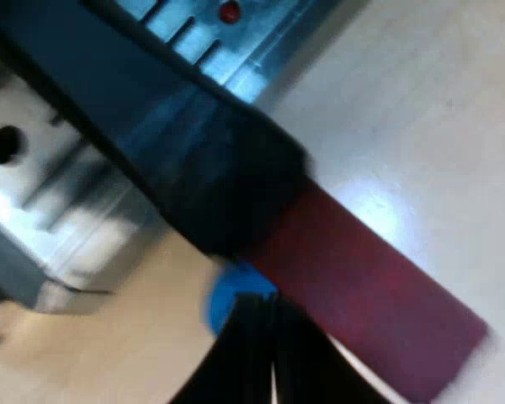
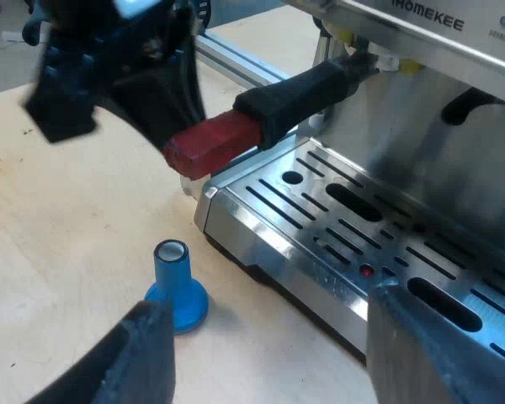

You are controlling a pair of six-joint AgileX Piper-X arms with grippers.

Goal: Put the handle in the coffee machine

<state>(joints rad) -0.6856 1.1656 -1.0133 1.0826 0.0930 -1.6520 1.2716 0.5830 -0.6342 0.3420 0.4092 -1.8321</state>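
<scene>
Seemingly seated at the coffee machine's [image 2: 454, 109] front, the handle [image 2: 299, 99] juts out over the drip tray [image 2: 320, 210], red end outward. Left end effector [image 1: 259, 310]: fingers [image 1: 236, 362] almost together, clasping nothing, close against the red end. Right end effector [image 2: 265, 353]: spread wide, empty, above a blue tamper [image 2: 175, 290] standing on the tabletop [image 2: 59, 236] beside the tray's corner.

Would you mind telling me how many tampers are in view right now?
1. The blue tamper stands upright on the table, close to the corner of the drip tray. Others may be hidden beyond these views.
</scene>
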